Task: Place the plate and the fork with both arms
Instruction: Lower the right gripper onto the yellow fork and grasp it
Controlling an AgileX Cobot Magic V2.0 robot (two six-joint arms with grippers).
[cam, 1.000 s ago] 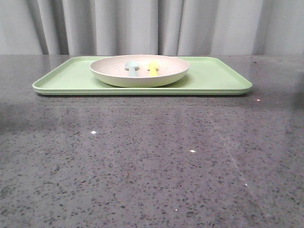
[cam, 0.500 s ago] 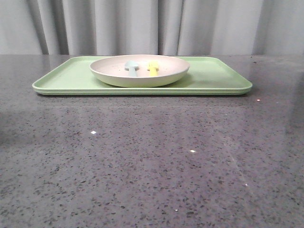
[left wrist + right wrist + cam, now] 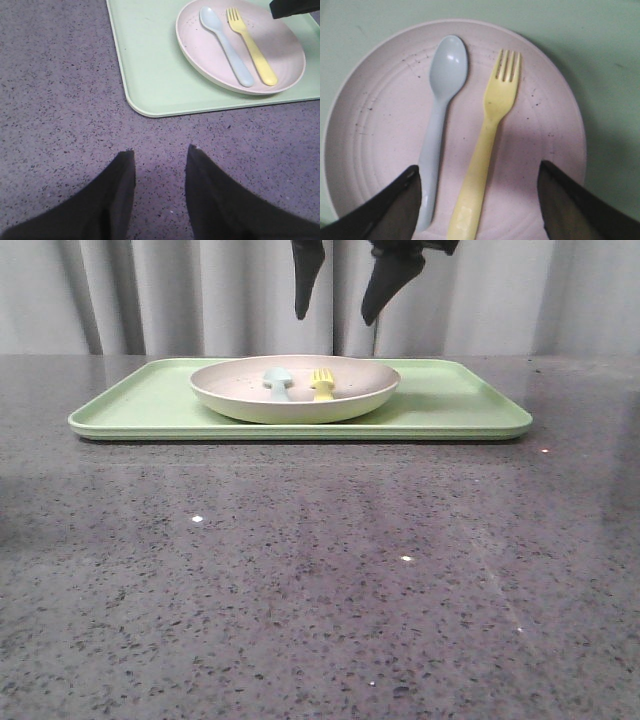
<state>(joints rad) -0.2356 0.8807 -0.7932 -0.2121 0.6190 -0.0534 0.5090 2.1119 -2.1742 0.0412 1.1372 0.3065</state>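
We hold our right tool (image 3: 335, 305) spread wide above the fork (image 3: 486, 141) on the plate (image 3: 375, 95). Next we go down and pinch it. Our left tool (image 3: 160, 155) waits, spread too.

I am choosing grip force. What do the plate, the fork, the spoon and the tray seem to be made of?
The plate looks like matte speckled plastic or fibre composite: dull pink, dark flecks, faint rings. The fork and the spoon look like moulded plastic, smooth and thick; the spoon bowl carries a soft highlight. The tray seems matte green plastic with a rolled rim. None of this is certain from the look alone.
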